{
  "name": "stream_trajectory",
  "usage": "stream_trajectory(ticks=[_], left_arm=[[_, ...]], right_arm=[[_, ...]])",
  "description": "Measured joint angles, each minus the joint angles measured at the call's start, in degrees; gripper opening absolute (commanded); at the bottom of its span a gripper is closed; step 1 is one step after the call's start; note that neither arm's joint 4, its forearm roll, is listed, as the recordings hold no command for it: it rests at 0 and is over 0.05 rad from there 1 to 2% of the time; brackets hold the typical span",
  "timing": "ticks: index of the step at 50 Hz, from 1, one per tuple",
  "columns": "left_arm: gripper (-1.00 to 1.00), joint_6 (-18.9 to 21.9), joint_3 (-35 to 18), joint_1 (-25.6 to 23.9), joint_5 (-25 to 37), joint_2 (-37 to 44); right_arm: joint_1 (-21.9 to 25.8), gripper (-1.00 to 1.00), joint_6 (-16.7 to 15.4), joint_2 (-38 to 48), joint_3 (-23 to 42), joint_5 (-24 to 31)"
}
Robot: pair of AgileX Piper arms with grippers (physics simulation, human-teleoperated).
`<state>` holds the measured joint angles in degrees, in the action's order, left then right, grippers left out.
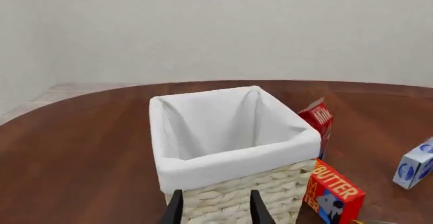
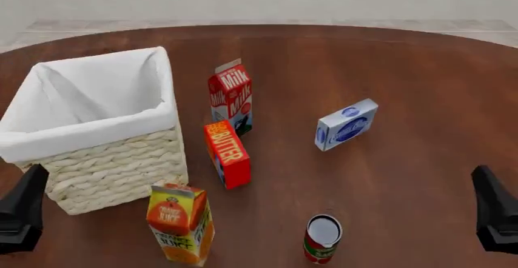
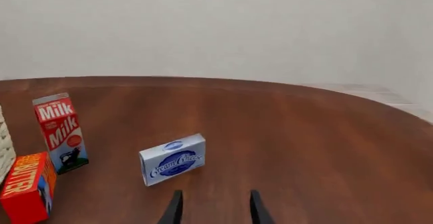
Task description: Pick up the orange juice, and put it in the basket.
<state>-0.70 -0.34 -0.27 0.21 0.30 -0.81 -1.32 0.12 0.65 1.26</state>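
Note:
The orange juice, a yellow-orange gable-top carton, stands upright near the table's front edge, just in front of the basket's right corner. The basket, cream wicker with a white liner, sits at the left and is empty inside. My left gripper is open, its fingers apart right before the basket's wicker wall. My right gripper is open too, over bare table short of the cream cheese box. In the front view only dark arm parts show at the lower corners. The carton's top just shows at the bottom edge of the left wrist view; it is out of the right wrist view.
A red-and-white milk carton stands right of the basket, with a red butter box in front of it. A blue-white cream cheese box lies at centre right. A red can stands near the front edge, right of the juice.

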Motion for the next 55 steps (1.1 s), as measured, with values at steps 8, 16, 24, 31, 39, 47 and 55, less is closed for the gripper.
stream_trajectory(ticks=[8, 16, 24, 31, 39, 47, 55], left_arm=[[1.0, 0.02, -0.76, -0.81, 0.42, -0.08], [1.0, 0.25, -1.13, -1.72, 1.02, -0.13], [1.0, 0.41, -1.03, -2.18, 1.42, -0.16], [1.0, 0.46, -0.94, -2.35, 1.6, -0.08], [1.0, 0.56, -0.65, -2.52, 1.35, 0.21], [1.0, 0.9, -0.4, -2.69, 0.96, 0.67], [1.0, 1.32, -0.12, -3.1, 0.17, 1.53]], right_arm=[[1.83, 1.0, 0.77, 0.07, 1.99, 1.42], [5.82, 1.0, 0.85, 1.29, 5.8, 3.69], [12.34, 1.0, -0.57, 8.22, 9.25, 1.2], [19.04, 1.0, -2.5, 15.31, 12.29, -1.87], [27.17, 1.0, -5.88, 24.08, 14.8, -5.72], [35.23, 1.0, -7.74, 31.85, 17.02, -8.99], [42.37, 1.0, -8.07, 39.43, 18.06, -12.68]])
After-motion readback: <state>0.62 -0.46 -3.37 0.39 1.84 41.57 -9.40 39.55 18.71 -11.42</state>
